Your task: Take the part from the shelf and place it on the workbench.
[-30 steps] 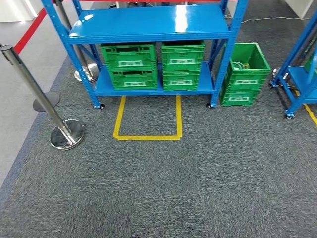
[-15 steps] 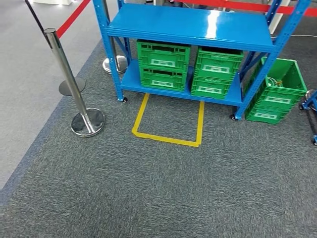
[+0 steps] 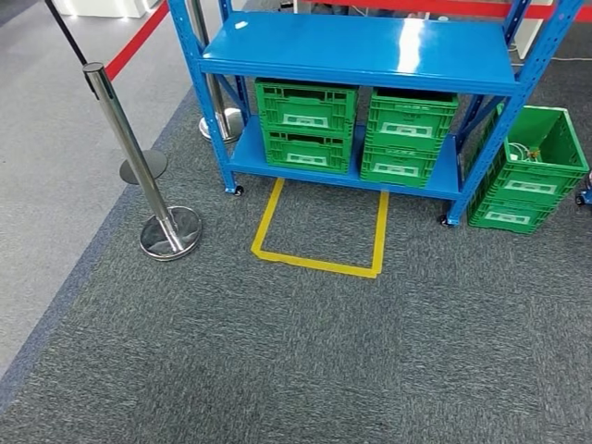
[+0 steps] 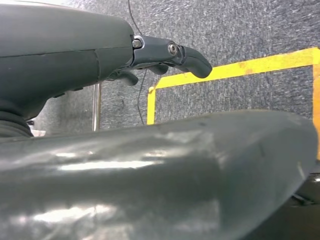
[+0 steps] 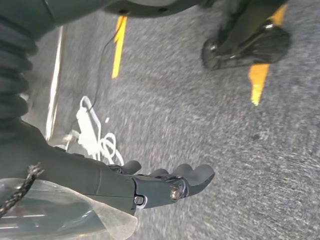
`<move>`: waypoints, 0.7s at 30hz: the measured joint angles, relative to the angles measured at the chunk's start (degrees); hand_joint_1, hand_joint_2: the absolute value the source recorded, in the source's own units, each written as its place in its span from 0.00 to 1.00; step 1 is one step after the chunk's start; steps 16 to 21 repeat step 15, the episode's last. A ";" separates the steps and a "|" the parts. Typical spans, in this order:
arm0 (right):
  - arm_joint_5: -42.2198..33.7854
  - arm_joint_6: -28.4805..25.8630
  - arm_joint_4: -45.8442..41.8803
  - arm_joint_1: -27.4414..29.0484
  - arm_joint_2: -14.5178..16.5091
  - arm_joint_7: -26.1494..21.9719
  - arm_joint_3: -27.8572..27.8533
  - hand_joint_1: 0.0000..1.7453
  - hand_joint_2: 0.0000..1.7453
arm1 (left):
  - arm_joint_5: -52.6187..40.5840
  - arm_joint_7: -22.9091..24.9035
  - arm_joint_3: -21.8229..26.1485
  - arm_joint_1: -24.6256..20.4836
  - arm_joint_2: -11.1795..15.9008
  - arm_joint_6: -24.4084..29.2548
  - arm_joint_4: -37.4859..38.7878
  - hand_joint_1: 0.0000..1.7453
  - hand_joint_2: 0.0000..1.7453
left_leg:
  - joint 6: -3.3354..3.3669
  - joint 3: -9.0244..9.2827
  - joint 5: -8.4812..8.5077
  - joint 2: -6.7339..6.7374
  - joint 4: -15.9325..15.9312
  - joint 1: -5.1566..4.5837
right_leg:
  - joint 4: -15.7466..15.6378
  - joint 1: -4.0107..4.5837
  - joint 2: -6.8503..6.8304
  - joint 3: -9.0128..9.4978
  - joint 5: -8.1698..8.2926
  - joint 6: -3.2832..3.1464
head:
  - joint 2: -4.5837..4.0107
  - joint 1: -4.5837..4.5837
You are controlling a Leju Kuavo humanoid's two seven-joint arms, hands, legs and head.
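One blue shelf [image 3: 363, 51] stands on grey carpet [image 3: 314, 361]. Two chrome posts: one [image 3: 143, 176] at the carpet's left edge, carrying a red belt [image 3: 136, 42], and a second [image 3: 209, 79] behind the shelf's left upright. One yellow taped outline [image 3: 317, 231] lies on the carpet before the shelf's front edge.

Six green crates counted. On the lower board, two stacked at its left half [image 3: 305, 123] and two stacked at its right half [image 3: 403, 137]; their contents cannot be seen. Two more stacked crates sit on the carpet just beside the shelf's right upright, with wires inside the upper one. The top board is bare and glossy; the part cannot be identified.

Left hand [image 4: 162, 55]: fingers extended and slightly curved, holding nothing, above the carpet and tape. Right hand [image 5: 166, 185]: fingers extended, apart, empty, above the carpet near a white cable [image 5: 92, 137].
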 joint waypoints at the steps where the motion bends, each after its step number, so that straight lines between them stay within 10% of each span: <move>1: -0.29 -0.08 0.00 0.02 0.00 0.41 0.19 0.00 1.00 | -0.13 -0.01 0.04 0.04 0.02 0.00 0.00 0.00 0.00 | -0.32 0.00 1.22 0.07 -0.47 0.29 | 0.00 -0.04 -0.01 0.19 -0.11 -0.07 | 0.00 0.00; 4: -2.95 0.68 -0.01 -0.14 -0.01 1.04 -0.21 0.00 1.00 | -0.34 -0.01 0.25 0.02 0.01 0.02 0.00 0.00 0.00 | -1.48 4.24 7.26 0.37 -10.65 1.01 | 0.09 -0.11 0.07 0.77 -0.66 0.19 | 0.00 -0.08; 6: -3.38 1.40 -0.02 -0.26 -0.02 1.07 -0.56 0.00 1.00 | -0.56 -0.06 0.33 -0.11 -0.03 -0.04 0.00 0.00 0.00 | -1.65 6.27 8.16 0.51 -15.19 1.10 | 0.21 0.18 0.13 0.76 -1.09 0.61 | 0.01 -0.11; 21: -2.84 2.04 -0.02 -0.52 -0.02 0.86 -0.67 0.00 1.00 | -1.68 -0.75 0.93 -0.19 0.00 -0.30 0.00 0.00 0.00 | -0.45 6.55 7.50 0.50 -15.69 0.49 | -0.46 -0.06 0.00 1.45 -1.01 1.48 | 0.02 0.07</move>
